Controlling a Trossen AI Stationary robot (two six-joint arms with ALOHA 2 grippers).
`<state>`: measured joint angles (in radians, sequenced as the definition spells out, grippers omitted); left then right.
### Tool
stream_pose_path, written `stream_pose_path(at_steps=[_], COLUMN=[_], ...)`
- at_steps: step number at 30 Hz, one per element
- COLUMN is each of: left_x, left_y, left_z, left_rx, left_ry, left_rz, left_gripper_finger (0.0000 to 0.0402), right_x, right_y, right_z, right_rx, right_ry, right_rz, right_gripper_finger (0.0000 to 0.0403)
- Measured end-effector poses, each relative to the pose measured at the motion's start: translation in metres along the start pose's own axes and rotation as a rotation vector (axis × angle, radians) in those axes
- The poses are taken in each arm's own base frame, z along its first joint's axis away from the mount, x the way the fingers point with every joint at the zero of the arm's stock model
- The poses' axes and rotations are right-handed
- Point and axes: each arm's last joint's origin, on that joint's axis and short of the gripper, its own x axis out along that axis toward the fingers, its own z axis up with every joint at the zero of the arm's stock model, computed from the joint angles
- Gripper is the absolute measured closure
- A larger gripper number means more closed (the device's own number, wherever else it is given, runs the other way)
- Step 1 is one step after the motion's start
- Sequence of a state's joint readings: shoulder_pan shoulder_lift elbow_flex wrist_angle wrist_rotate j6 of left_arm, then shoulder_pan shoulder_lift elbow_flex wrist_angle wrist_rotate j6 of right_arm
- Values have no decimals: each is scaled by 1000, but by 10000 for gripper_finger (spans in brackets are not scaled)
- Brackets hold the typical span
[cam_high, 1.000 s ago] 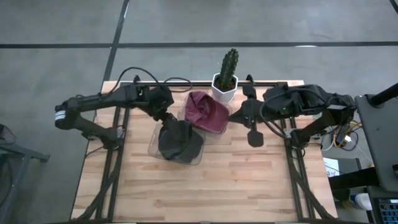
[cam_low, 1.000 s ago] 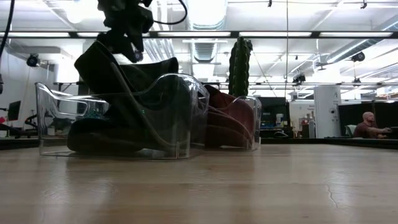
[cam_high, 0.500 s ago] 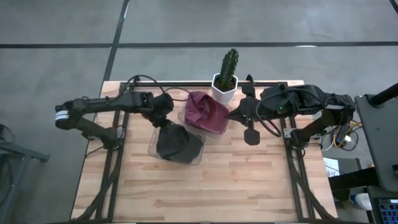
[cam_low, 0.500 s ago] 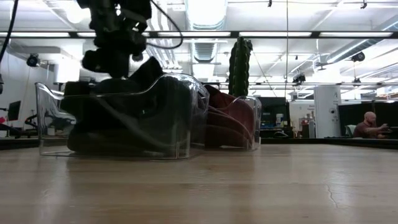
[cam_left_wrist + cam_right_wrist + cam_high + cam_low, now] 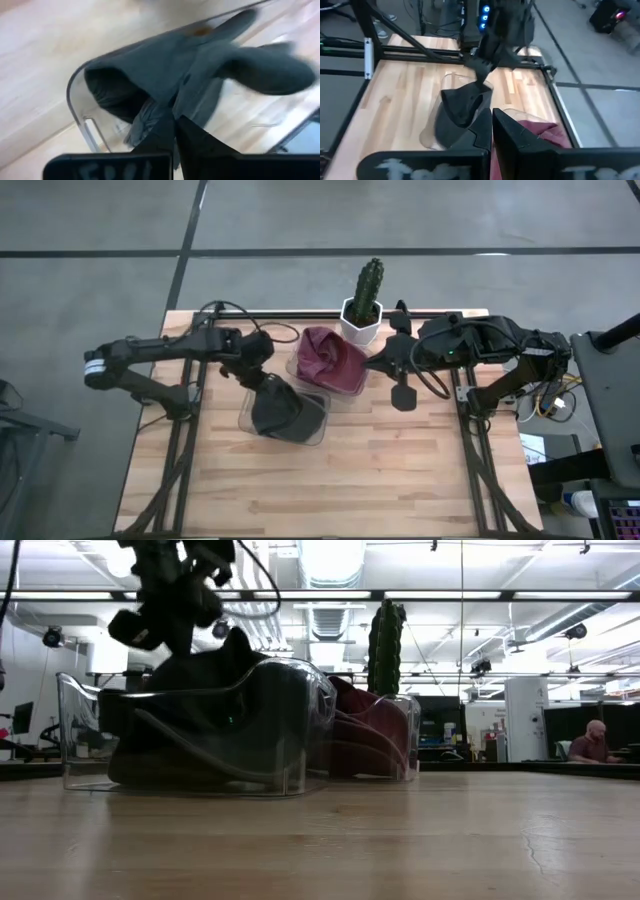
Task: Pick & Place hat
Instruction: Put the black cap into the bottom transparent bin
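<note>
A dark grey hat (image 5: 290, 412) lies crumpled in a clear plastic container (image 5: 243, 415) on the wooden table, left of centre. Its rear edge stands up in a peak (image 5: 235, 640). My left gripper (image 5: 264, 380) is at the container's far left corner, shut at that peak. My right gripper (image 5: 401, 402) hovers shut and empty over the table, right of a maroon hat (image 5: 335, 362) that sits in a second clear container. My left gripper pinches a raised fold of the hat's edge (image 5: 480, 86) between its two shut fingers; how many layers does not show. The fingers slant down from the table's far left. The rest of the hat (image 5: 150, 75) rests slack inside the container.
A cactus in a white pot (image 5: 362, 305) stands at the far edge behind the maroon hat. Black frame rails run along the table's left, right and far sides. Bare wood lies toward the near edge (image 5: 320, 490). A person sits far back in the room (image 5: 592, 740).
My left gripper has shut and has gone down and a little toward the table's near edge. The grey hat, which stuck up slanting out of the container, has sunk down into it; only a peak of its edge still stands up by the fingers.
</note>
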<state>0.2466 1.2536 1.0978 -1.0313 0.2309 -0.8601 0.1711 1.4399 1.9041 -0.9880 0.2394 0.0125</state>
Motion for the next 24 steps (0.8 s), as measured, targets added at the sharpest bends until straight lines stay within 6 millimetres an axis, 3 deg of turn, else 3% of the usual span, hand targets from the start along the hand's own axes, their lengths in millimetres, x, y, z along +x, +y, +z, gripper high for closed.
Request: stream_pose_path(at_steps=[7,10,16,20,24], left_x=[-46,-52,-22,0,10], left_y=[2,8,17,20,27], left_z=[-13,-21,-30,-26,-26], left_rx=[77,41,-39,-89,-171], left_ry=[-188,-208,-65,-145,-191], left_rz=[-100,-133,-160,-170,-113], left_gripper_finger=[399,396,396,399,400], right_x=[2,6,17,23,26], right_y=[0,1,4,4,5], right_z=[-5,-9,-15,-19,-23], right_rx=[64,82,100,105,123], right_ry=[21,13,-36,-17,-1], right_rz=[76,87,124,117,116], right_gripper_finger=[394,394,394,394,394])
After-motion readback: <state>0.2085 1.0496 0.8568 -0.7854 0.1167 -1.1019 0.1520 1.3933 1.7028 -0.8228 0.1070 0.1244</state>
